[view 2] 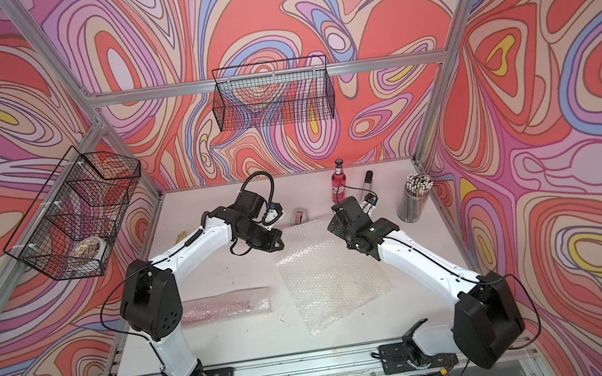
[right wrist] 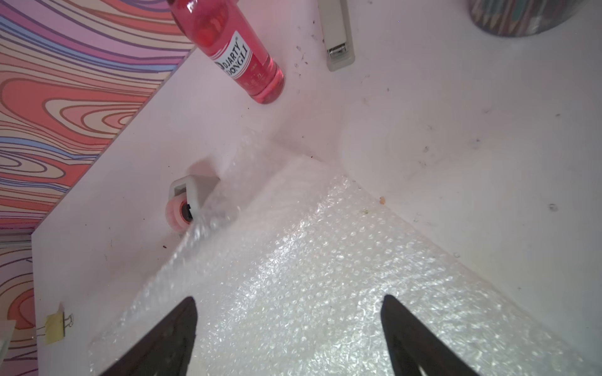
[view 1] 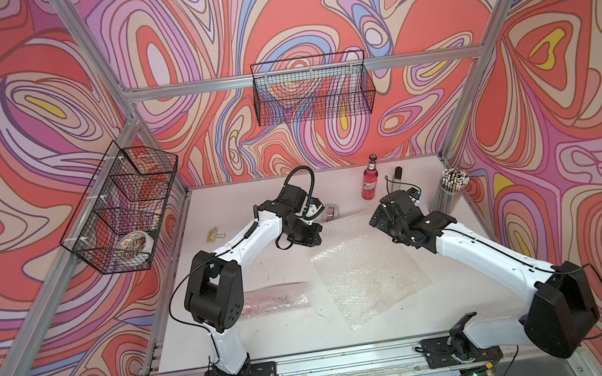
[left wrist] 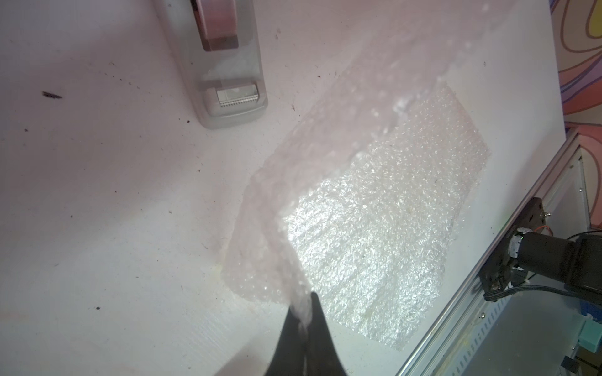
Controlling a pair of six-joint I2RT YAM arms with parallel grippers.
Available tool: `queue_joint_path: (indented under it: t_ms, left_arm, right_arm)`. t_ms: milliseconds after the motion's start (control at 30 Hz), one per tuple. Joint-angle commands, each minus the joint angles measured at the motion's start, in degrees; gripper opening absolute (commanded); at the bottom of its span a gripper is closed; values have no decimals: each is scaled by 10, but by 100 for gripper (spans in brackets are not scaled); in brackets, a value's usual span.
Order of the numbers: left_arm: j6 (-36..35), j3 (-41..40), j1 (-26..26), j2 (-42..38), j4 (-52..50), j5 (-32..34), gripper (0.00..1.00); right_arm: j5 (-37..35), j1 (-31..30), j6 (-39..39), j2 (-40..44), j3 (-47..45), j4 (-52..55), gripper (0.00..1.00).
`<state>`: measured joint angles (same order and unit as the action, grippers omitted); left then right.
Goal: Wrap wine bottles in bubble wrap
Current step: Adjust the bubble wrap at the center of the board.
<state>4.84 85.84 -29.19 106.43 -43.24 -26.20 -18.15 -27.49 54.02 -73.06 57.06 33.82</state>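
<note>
Across the middle of the white tabletop (view 1: 272, 343) lies the clear, roughly square sheet of bubble wrap (view 1: 370, 278), flat over most of its area but with its far edge raised off the surface. My left pincer (left wrist: 304, 312) is clamped tight on one end of that raised edge, the film bunched between its two dark fingers. My right pincer (right wrist: 288, 298) hangs just above the sheet's far right part, fingers spread wide and nothing between them. To the sheet's left, near my left arm's base, a rolled bundle of bubble wrap (view 1: 274, 299) lies flat with pink showing through. Beyond the sheet, at the back of the table, the small clear glass bottle of pink-red liquid (view 1: 369, 182) stands upright, dark-capped and white-labelled, apart from the wrap. A grey tape dispenser (view 1: 330, 212) sits just past the raised edge, a slim silver-and-black bar (view 1: 397, 178) lies right of the bottle, a clear cup of pencils (view 1: 449, 189) stands by the right edge, and a yellow binder clip (view 1: 214, 234) rests far left.
</note>
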Motion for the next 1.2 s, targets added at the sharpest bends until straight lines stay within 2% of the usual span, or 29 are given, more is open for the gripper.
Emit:
queue_joint_path:
  t_ms: [0, 67, 133, 200, 300, 400, 600, 733, 933, 1167]
  left_arm:
    - [-20, 35, 0, 23, -38, -12, 6]
    - [-18, 43, 1, 31, -38, -20, 8]
    - [-17, 46, 0, 32, -32, -22, 10]
    - [-19, 50, 1, 30, -31, -13, 14]
    - [-23, 62, 1, 35, -38, 0, 16]
    - [-23, 69, 1, 43, -38, -6, 16]
    - [-21, 82, 1, 57, -37, -1, 16]
    - [-22, 89, 1, 63, -44, 3, 27]
    - [-30, 93, 1, 44, -57, 44, 41]
    - [-16, 89, 2, -2, -87, 111, 50]
  right_arm:
    - [-2, 1, -106, 55, -31, 15, 91]
    - [58, 0, -126, 65, -48, -2, 88]
    - [136, -4, -128, 39, -67, -4, 84]
    - [165, -38, -116, 9, -92, -21, 83]
    - [152, -87, -88, -30, -112, -43, 79]
    - [149, -106, -76, -53, -135, -78, 74]
    - [123, -146, -38, -98, -151, -68, 67]
    - [135, -159, -24, -116, -168, -68, 67]
    - [122, -197, 6, -134, -170, -35, 66]
    - [131, -274, 151, -148, -145, 55, 67]
